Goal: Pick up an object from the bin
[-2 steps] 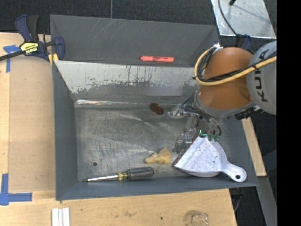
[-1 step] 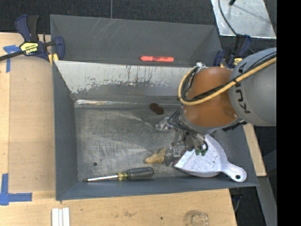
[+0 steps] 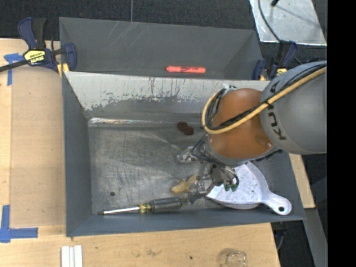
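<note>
Grey bin [image 3: 78,166], floor scratched pale. Screwdriver [image 3: 150,207]: black handle, yellow collar, silver shaft. White dish [image 3: 250,192], dark-speckled. Brown lump [image 3: 185,128]. Orange wrist cover [image 3: 239,132], yellow cable [image 3: 205,118].

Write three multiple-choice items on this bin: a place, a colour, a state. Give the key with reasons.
1. The screwdriver lies: A) against the far wall; B) along the near wall; C) outside the bin.
2. The small lump by the far wall is: A) green; B) blue; C) brown.
3. The white flat dish is: A) lying down, partly hidden by the arm; B) standing on edge; C) stacked on the screwdriver.
Key: B, it runs beside the near wall; C, it reads dark brown; A, the arm covers its upper part.
</note>
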`<control>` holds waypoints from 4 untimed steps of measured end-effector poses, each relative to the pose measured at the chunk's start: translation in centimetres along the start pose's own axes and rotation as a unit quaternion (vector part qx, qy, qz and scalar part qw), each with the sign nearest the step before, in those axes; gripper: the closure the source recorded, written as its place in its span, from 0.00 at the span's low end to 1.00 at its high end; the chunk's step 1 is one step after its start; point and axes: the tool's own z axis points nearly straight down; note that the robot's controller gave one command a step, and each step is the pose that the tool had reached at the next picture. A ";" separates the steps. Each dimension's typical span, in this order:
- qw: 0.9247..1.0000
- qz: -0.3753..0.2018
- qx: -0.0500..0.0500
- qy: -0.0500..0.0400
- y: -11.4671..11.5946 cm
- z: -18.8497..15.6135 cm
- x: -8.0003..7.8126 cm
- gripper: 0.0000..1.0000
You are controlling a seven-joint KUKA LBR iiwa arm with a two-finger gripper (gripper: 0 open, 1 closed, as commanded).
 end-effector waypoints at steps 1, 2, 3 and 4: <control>0.997 -0.079 0.002 -0.012 -4.1 2.5 0.9 1.00; 0.997 -0.079 0.002 -0.012 -4.1 2.5 0.9 1.00; 0.993 -0.114 0.000 -0.001 -5.1 -9.8 -0.1 1.00; 0.993 -0.114 0.000 -0.001 -5.1 -9.8 -0.1 1.00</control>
